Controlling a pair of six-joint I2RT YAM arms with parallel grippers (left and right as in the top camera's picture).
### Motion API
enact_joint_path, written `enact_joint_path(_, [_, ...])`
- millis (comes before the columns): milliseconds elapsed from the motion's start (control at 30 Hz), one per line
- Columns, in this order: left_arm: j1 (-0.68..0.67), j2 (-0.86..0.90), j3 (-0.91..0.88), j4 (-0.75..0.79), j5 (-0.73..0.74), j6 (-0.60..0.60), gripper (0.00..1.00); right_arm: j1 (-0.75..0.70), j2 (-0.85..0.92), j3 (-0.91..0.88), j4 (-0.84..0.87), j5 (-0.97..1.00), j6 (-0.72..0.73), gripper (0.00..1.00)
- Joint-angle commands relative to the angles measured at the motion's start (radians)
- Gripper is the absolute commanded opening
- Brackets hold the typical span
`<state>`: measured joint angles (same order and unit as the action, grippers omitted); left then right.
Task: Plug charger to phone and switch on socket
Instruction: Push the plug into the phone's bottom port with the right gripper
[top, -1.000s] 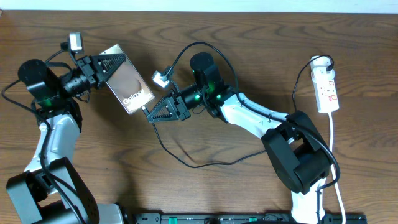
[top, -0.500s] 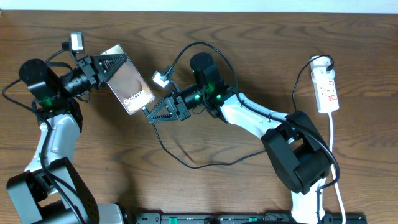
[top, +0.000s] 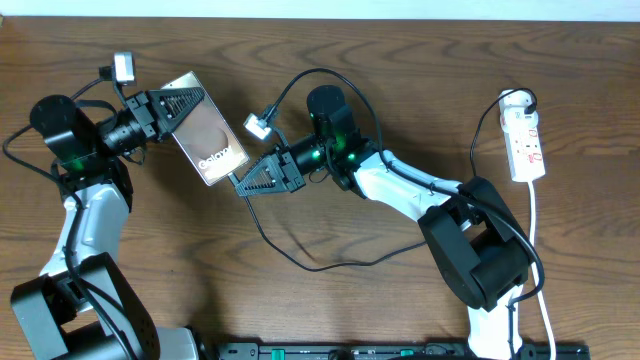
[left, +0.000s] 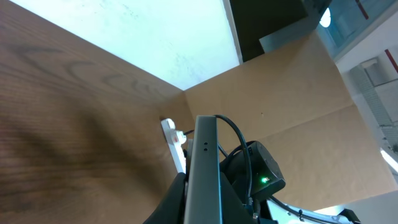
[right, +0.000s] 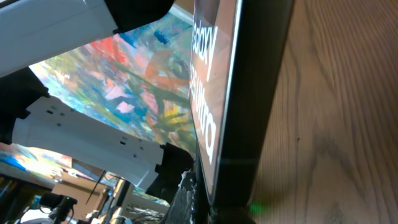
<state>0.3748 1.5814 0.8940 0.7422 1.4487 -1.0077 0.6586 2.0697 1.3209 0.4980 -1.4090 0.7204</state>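
My left gripper (top: 185, 103) is shut on the top end of the brownish-grey phone (top: 210, 140) and holds it tilted, "Galaxy" lettering facing up. In the left wrist view the phone (left: 204, 162) shows edge-on between the jaws (left: 203, 208). My right gripper (top: 240, 183) is shut on the plug end of the thin black charger cable (top: 290, 255), its tips against the phone's lower end. In the right wrist view the phone's end (right: 249, 93) fills the frame just past the jaws (right: 214, 199); the plug tip itself is hidden. The white socket (top: 526, 140) lies at the far right.
The charger cable loops across the wooden table below the right arm towards its base (top: 480, 250). The socket's white cord (top: 540, 260) runs down the right edge. A small white block (top: 258, 127) on the right wrist sits close to the phone.
Almost nothing differs; the right gripper has stayed still by the phone's lower end. The left arm and phone have stayed still.
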Motion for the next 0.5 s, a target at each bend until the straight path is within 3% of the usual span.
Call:
enact_joint_path(0, [-0.014,-0.005,0.005,0.004,0.097,0.023,0.08,-0.012,-0.004,0.013,0.018,0.117,-0.003,0.01])
enact_joint_path(467, [-0.014,-0.005,0.005,0.004,0.112,0.019,0.07,-0.022,-0.004,0.013,0.053,0.147,-0.003,0.01])
